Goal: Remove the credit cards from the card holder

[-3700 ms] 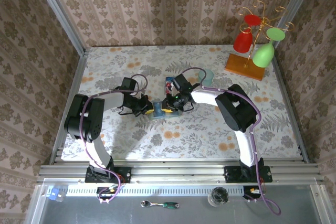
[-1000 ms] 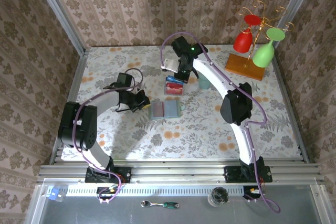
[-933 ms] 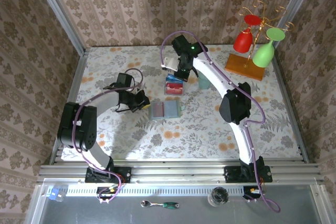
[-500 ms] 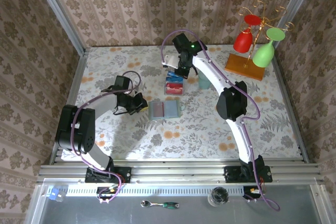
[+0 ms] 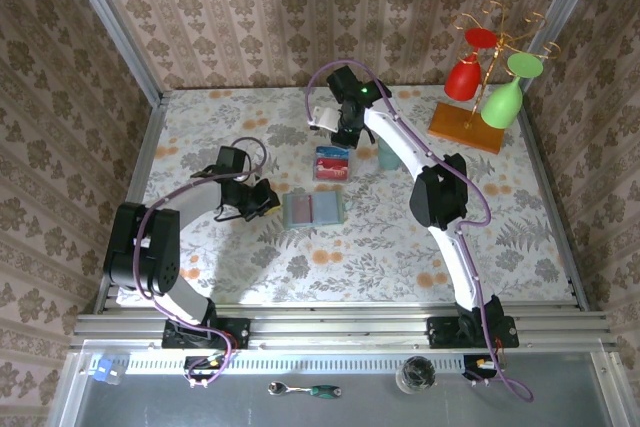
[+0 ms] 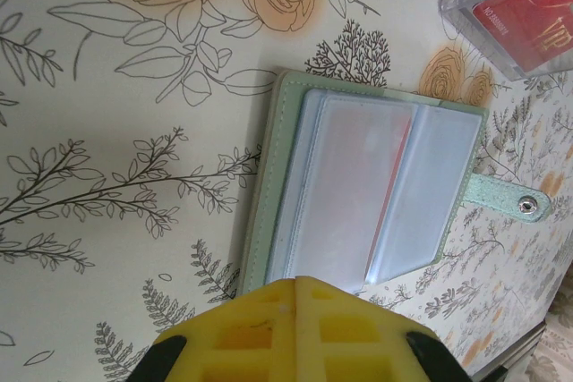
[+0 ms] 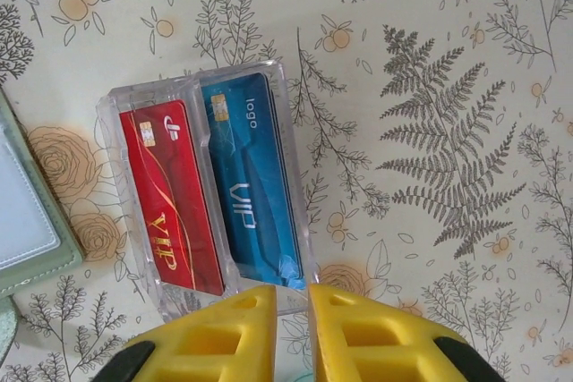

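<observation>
Card holder (image 5: 315,209) open flat, long axis 9-3, at 3 o'clock of clenched, empty left gripper (image 5: 266,197): nearer arm. Right gripper (image 7: 292,297) slightly parted, empty, above tray (image 7: 152,91) with 2 cards (image 7: 175,203).

- red card (image 7: 170,194), right wrist view: "vip" in gold lettering; the white mark by the chip is too stylised to read
- blue card (image 7: 246,190) just beside it: "logo" by the chip, "vip" further down
- left wrist view, red card (image 6: 528,15): gold "vip" at the frame edge; the small print is too fine to read
</observation>
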You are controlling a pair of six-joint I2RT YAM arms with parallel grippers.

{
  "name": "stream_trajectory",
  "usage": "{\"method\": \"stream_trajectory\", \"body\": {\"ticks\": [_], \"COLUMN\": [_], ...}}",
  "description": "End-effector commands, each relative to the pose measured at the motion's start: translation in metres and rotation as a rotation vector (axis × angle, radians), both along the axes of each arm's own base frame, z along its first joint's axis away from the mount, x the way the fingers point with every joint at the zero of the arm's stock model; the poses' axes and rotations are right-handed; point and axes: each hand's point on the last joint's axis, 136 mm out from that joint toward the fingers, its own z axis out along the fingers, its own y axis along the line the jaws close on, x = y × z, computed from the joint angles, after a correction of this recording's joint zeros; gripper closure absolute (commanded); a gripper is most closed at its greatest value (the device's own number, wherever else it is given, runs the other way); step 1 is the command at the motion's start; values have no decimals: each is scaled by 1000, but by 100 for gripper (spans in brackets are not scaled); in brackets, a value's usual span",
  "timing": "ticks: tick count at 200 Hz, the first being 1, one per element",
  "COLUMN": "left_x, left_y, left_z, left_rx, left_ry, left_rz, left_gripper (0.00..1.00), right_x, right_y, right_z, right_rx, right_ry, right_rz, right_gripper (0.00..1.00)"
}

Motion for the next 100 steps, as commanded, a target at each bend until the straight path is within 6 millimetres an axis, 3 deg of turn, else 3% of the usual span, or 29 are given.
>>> {"method": "stream_trajectory", "body": {"ticks": [1,49,100], "left_x": [-1,1,2], "left_y": [3,1,-6], "left_z": [3,1,-6], "left_rx": [-1,-6,-15], "left_ry": [10,10,15], "left_rz": [20,16,4], "left_gripper": [94,94,94], "right_x": [5,1,-22], "right_y": [-7,-5,9], "right_z": [21,30,39], "right_rx": [4,90,252], "right_ry": [-56,-48,-10], "right_rz": [-46,-176,-350], "right_gripper": [82,80,77]}}
